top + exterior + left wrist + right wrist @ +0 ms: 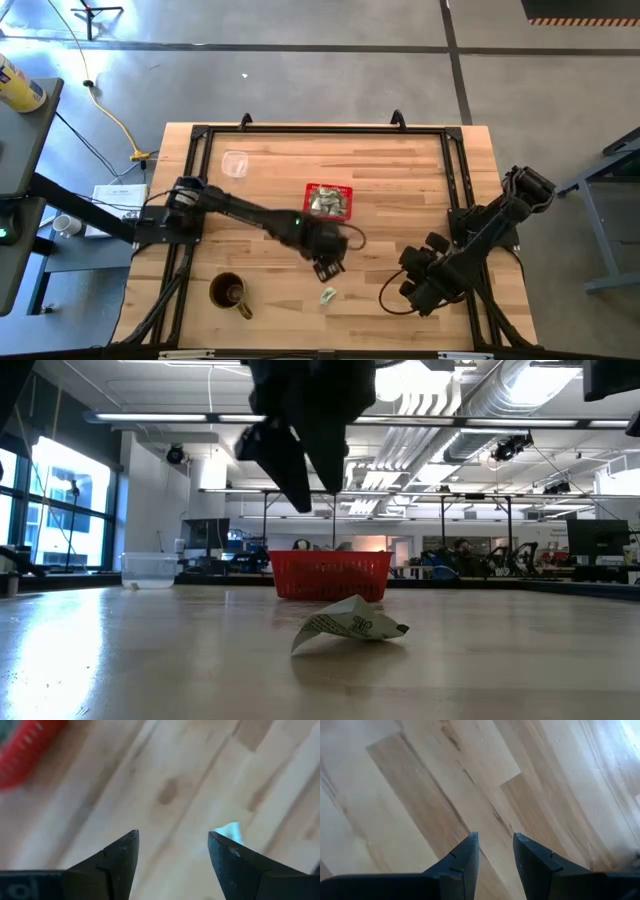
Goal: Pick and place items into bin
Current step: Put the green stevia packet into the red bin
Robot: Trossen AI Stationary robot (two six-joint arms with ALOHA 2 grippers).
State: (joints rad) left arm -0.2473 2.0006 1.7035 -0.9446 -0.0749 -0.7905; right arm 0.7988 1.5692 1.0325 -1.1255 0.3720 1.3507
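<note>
One pale green-and-white packet (328,295) lies alone on the table near its near edge; the low view shows this packet (350,624) crumpled, resting on its folded edges. The red basket (328,201) stands mid-table with several packets inside. My left gripper (329,266) hangs open above the wood between basket and packet, holding nothing; in its wrist view the left gripper (172,850) has the packet (231,830) just beyond one fingertip and the basket (25,750) at a corner. My right gripper (495,845) waits mostly closed over bare wood at the table's right near side.
A brown mug (229,292) stands near the table's near left corner. A clear plastic cup (235,163) sits at the far left. A black frame (320,128) borders the table. A dark cable (385,292) loops beside the right arm.
</note>
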